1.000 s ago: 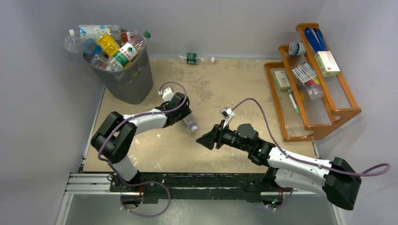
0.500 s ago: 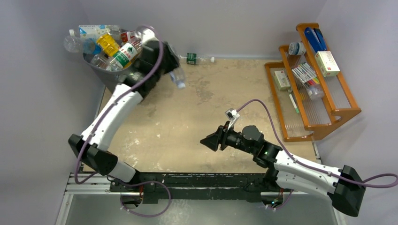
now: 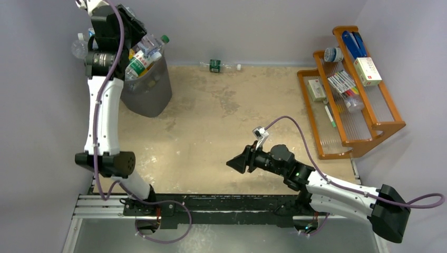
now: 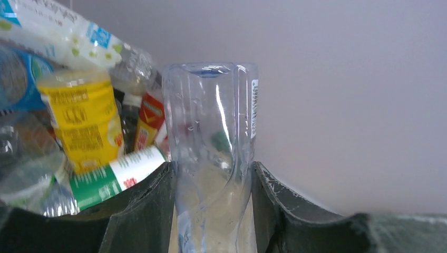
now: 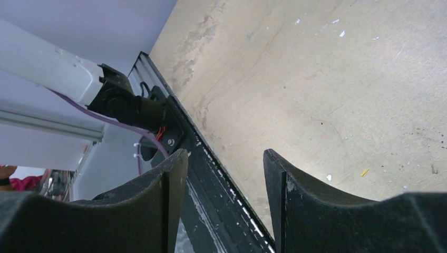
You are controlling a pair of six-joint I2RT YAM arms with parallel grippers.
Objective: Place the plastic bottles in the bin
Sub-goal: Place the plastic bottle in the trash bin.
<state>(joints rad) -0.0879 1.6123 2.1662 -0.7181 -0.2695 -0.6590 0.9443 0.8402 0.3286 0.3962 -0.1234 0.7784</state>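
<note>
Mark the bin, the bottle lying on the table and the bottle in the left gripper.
bin (image 3: 150,92): top view, its grey side wall.
green-labelled bottle (image 3: 215,65): top view, its label.
clear bottle (image 4: 211,147): left wrist view, its body.

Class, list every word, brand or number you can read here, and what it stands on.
Nothing reads clearly.
Dark print on the yellow-labelled bottle in the bin: blurred.
Print on the green-and-white labelled bottle: blurred.
Vertical printed strip on the clear bottle in the left gripper: too small.
Red marking on the white box on the wooden rack: too small.
</note>
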